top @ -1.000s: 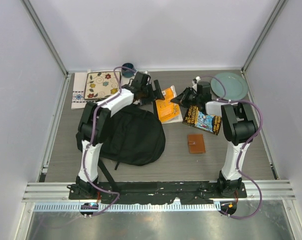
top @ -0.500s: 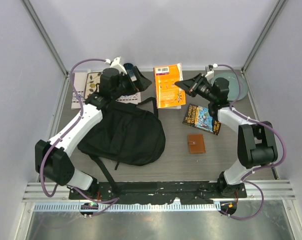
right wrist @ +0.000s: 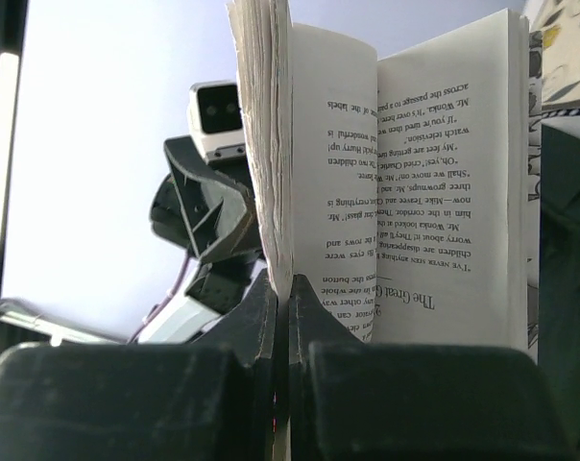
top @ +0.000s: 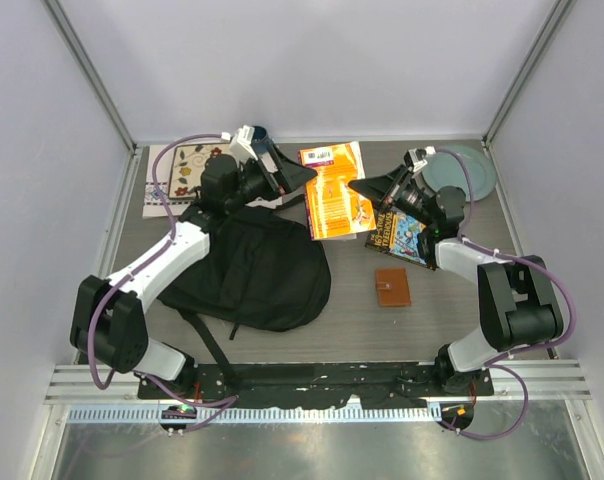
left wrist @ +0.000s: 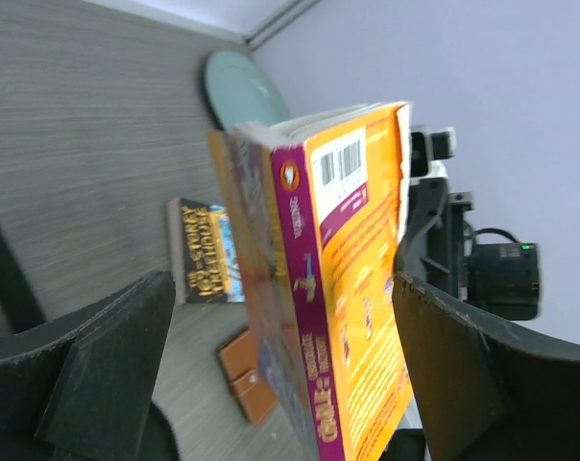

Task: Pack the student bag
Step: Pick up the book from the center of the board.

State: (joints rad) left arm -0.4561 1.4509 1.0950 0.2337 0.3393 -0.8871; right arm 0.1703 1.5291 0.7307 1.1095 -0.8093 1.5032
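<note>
The student bag [top: 257,270] is a large black backpack lying on the left-centre of the table. An orange book [top: 334,192] with a purple spine is held up beyond the bag's far right corner. My right gripper [top: 358,186] is shut on a thin part of the book's edge, and in the right wrist view [right wrist: 282,288] the book [right wrist: 434,192] hangs open with printed pages showing. My left gripper [top: 304,175] is wide open with its fingers on either side of the book [left wrist: 343,288], not closed on it, as the left wrist view [left wrist: 282,288] shows.
A dark picture book [top: 402,235] and a brown wallet [top: 392,287] lie right of the bag. A teal plate [top: 469,170] sits at the back right. A flowered cloth [top: 187,170] and a blue cup [top: 258,132] are at the back left.
The left gripper rose and turned to straddle the book. The right gripper lifted the book higher and turned.
</note>
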